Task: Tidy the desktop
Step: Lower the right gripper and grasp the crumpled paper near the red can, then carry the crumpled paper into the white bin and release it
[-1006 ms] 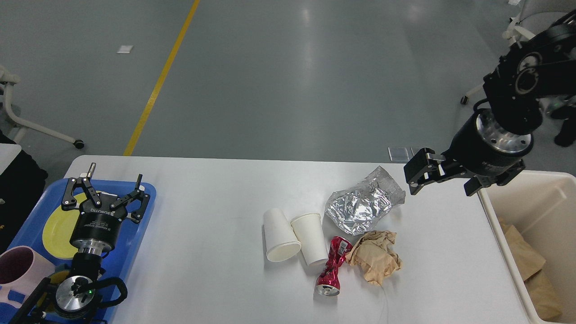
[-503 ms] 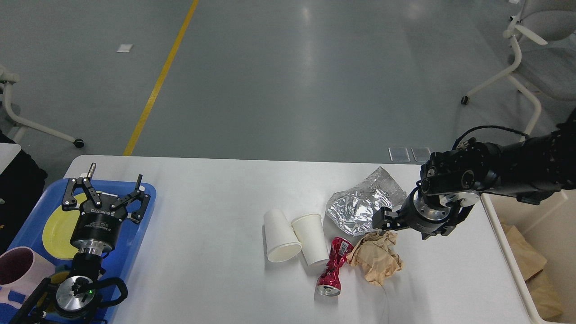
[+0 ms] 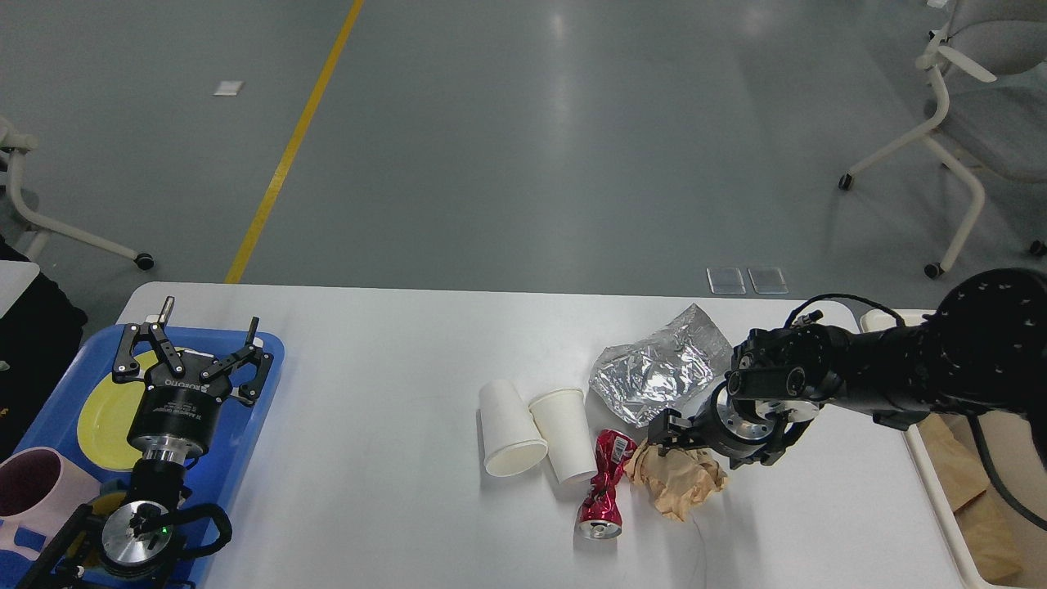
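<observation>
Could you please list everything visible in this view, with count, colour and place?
desktop: one, white, fills the lower half
paper cups: two, white, lying side by side at the centre
crushed can: one, red, right of the cups
crumpled paper: one, tan, right of the can
foil bag: one, silver, behind the paper
tray: one, blue, left edge
plate: one, yellow, in the tray
mug: one, pink, near end of the tray
bin: one, cream, right edge, brown paper inside
chair: one, white, far right on the floor
floor line: one, yellow, far left
left hand: black, open, above the tray
right hand: black, at the crumpled paper, grip unclear
</observation>
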`<state>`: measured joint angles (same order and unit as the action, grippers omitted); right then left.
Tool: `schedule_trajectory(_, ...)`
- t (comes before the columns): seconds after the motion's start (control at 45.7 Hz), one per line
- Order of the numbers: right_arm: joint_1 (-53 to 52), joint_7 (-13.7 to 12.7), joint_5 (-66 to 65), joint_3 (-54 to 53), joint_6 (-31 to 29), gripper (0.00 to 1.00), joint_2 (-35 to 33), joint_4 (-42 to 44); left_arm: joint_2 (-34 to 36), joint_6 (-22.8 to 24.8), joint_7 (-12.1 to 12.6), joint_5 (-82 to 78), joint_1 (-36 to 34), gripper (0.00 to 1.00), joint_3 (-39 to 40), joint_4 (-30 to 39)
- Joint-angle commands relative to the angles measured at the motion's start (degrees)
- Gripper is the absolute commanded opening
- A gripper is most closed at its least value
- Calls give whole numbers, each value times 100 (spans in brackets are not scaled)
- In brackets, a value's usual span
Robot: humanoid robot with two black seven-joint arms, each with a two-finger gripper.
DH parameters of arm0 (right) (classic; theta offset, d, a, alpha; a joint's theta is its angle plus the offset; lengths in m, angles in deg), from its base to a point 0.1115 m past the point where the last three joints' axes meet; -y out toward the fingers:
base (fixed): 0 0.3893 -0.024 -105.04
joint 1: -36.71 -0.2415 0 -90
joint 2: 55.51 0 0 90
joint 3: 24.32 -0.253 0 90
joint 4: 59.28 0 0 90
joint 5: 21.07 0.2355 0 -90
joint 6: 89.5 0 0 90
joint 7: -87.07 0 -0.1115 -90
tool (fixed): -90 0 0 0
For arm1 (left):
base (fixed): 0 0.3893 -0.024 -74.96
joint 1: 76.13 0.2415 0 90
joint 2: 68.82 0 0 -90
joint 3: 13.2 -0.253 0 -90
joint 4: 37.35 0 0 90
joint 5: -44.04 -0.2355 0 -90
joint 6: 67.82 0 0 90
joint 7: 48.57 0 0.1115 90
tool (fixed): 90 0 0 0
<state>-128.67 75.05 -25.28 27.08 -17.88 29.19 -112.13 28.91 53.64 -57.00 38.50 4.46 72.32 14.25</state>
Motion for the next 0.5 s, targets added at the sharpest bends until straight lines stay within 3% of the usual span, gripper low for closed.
schedule_trajectory(0.0, 173, 7, -1, -166, 0, 100, 29, 143, 0, 0, 0, 0, 0, 96, 0, 0)
schedule_trajectory(0.088, 296, 7, -1, -166, 9, 99, 90, 257, 0, 0, 0, 0, 0, 96, 0, 0)
schedule_trajectory(0.219, 507, 7, -1, -174, 263, 78, 91, 284, 0, 0, 0, 0, 0, 96, 0, 0)
schedule_trajectory(0.438, 490, 7, 140, -183, 326, 2, 64, 205, 0, 0, 0, 0, 0, 96, 0, 0)
schedule_trajectory(0.481, 463, 7, 158, -174, 317, 0, 38, 144, 0, 0, 0, 0, 0, 96, 0, 0)
